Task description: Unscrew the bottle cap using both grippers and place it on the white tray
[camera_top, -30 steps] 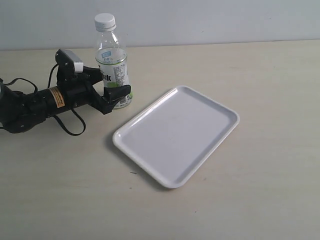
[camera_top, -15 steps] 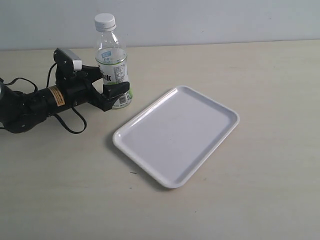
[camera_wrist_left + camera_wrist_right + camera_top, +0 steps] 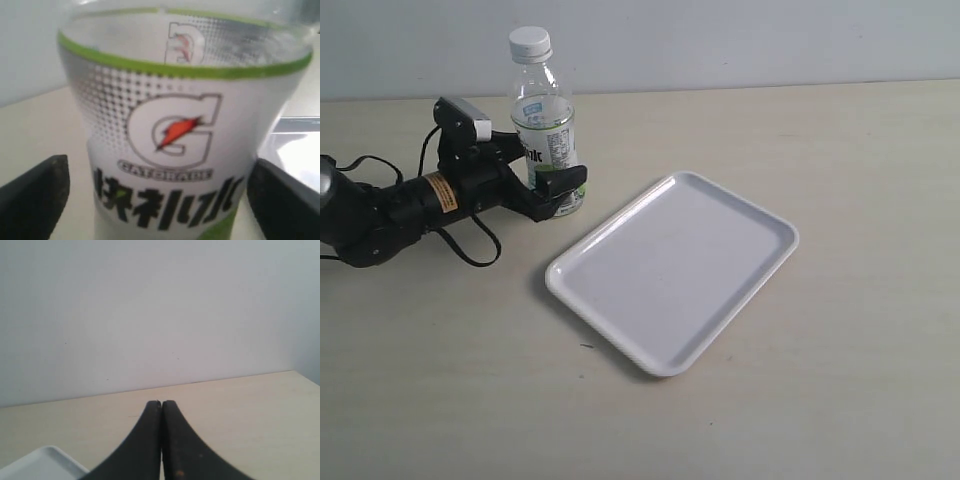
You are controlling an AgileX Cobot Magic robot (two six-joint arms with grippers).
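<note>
Standing upright near the back left of the pale table (image 3: 840, 350), the bottle (image 3: 544, 130) had the bottle cap (image 3: 530, 40) on its neck, nothing touching it. The left gripper (image 3: 552, 178) lay low along the tabletop and straddled the bottle's lower half, one black finger (image 3: 35, 195) on each side of the label. From its wrist camera I could see bare table between one finger and the bottle, so the jaws were spread and not squeezing; the other finger sat right at the label's edge, and I could not tell whether it touched. Its arm carried an orange label (image 3: 440, 190) and a loose black cable (image 3: 470, 250). The white tray (image 3: 672, 270) lay flat just beside the bottle, toward the middle, with nothing on it. The right gripper (image 3: 161, 440) was clenched, its fingertips pressed together on nothing, high above the table away from the tray.
</note>
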